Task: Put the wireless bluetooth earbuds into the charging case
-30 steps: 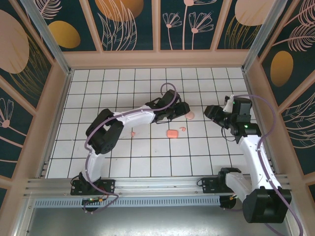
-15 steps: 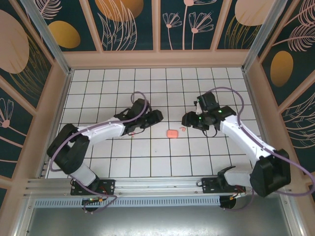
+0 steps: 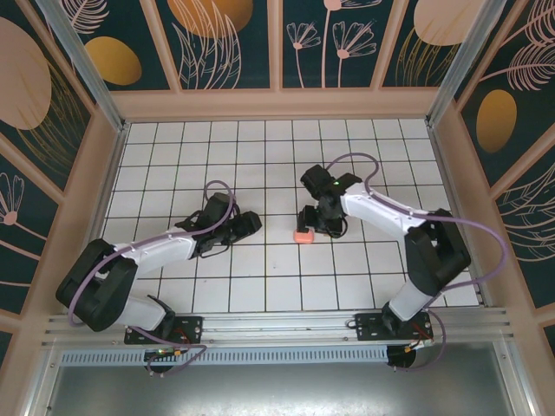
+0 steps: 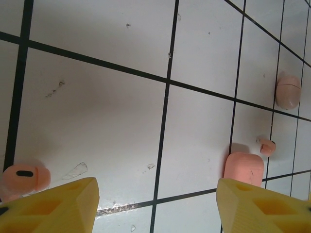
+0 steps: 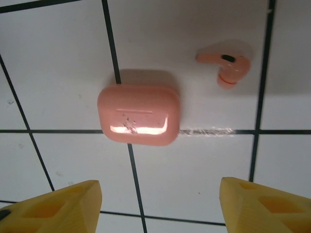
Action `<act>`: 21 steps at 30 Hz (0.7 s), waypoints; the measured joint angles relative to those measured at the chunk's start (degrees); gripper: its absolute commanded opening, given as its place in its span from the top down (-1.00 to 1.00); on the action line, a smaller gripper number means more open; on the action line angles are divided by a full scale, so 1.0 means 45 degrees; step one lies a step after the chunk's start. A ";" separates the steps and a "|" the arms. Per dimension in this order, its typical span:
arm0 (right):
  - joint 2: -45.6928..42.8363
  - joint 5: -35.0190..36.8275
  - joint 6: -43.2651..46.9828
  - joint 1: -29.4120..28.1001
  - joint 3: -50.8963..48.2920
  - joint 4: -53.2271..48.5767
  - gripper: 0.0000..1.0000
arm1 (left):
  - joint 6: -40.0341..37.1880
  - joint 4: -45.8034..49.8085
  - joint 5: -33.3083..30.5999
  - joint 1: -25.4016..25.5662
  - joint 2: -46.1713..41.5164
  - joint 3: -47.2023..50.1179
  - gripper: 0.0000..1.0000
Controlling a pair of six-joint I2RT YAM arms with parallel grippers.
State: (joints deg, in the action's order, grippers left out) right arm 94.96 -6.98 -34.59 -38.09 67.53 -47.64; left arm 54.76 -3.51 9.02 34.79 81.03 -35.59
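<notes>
On the white tiled table (image 3: 173,147), the right gripper (image 5: 158,206) hung spread wide and empty directly over the pink charging case (image 5: 138,115), while the left gripper (image 4: 155,208), also spread and holding nothing, stood apart to the case's left. Each arm had an earbud nearer to it: one earbud (image 5: 227,65) lay just past the case from the right gripper, its stem along the line the jaws close on, and the other earbud (image 4: 24,177) lay just beside one jaw of the left gripper, also crosswise. The wrist views gave those axes plainly, where the overhead view left both earbuds too small or too covered to make out.
</notes>
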 measured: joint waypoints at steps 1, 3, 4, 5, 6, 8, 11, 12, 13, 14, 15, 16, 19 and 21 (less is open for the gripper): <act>0.0296 0.0015 -0.0044 -0.0087 0.0180 -0.0010 -0.37 | -0.0063 -0.0029 0.0049 -0.0029 -0.0039 0.0010 -0.28; 0.0811 0.0029 -0.0083 -0.0233 0.0471 -0.0029 -0.39 | -0.0223 -0.0136 0.0233 -0.0121 -0.0092 0.0010 -0.28; 0.1035 0.0029 -0.0087 -0.0272 0.0612 -0.0083 -0.40 | -0.0277 -0.0175 0.0287 -0.0151 -0.0097 0.0010 -0.28; 0.1253 0.0034 -0.0083 -0.0306 0.0748 -0.0107 -0.41 | -0.0340 -0.0194 0.0325 -0.0175 -0.0097 0.0010 -0.28; 0.1477 0.0034 -0.0078 -0.0321 0.0879 -0.0117 -0.41 | -0.0408 -0.0199 0.0359 -0.0219 -0.0097 0.0010 -0.28; 0.1851 0.0029 -0.0073 -0.0350 0.1078 -0.0136 -0.41 | -0.0500 -0.0209 0.0423 -0.0272 -0.0097 0.0005 -0.28; 0.2249 0.0024 -0.0068 -0.0350 0.1253 -0.0175 -0.41 | -0.0597 -0.0209 0.0539 -0.0316 -0.0097 -0.0010 -0.29; 0.2351 0.0024 -0.0063 -0.0350 0.1311 -0.0194 -0.41 | -0.0641 -0.0209 0.0563 -0.0316 -0.0097 -0.0024 -0.29; 0.2433 0.0029 -0.0063 -0.0350 0.1370 -0.0214 -0.42 | -0.0651 -0.0209 0.0568 -0.0316 -0.0097 -0.0044 -0.29; 0.2545 0.0029 -0.0058 -0.0350 0.1472 -0.0233 -0.42 | -0.0690 -0.0214 0.0578 -0.0316 -0.0097 -0.0078 -0.28; 0.2647 0.0034 -0.0053 -0.0350 0.1574 -0.0267 -0.42 | -0.0695 -0.0214 0.0588 -0.0316 -0.0097 -0.0107 -0.28; 0.2754 0.0044 -0.0019 -0.0350 0.1671 -0.0282 -0.42 | -0.0695 -0.0219 0.0612 -0.0316 -0.0097 -0.0136 -0.28; 0.3002 0.0141 0.0034 -0.0350 0.1851 -0.0291 -0.43 | -0.0733 -0.0223 0.0670 -0.0330 -0.0097 -0.0151 -0.28; 0.3133 0.0180 0.0039 -0.0350 0.1885 -0.0291 -0.42 | -0.0748 -0.0219 0.0680 -0.0330 -0.0097 -0.0160 -0.28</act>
State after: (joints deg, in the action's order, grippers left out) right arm 109.06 -6.17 -34.41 -39.66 76.01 -48.95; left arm 51.40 -4.49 12.08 33.30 80.60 -36.32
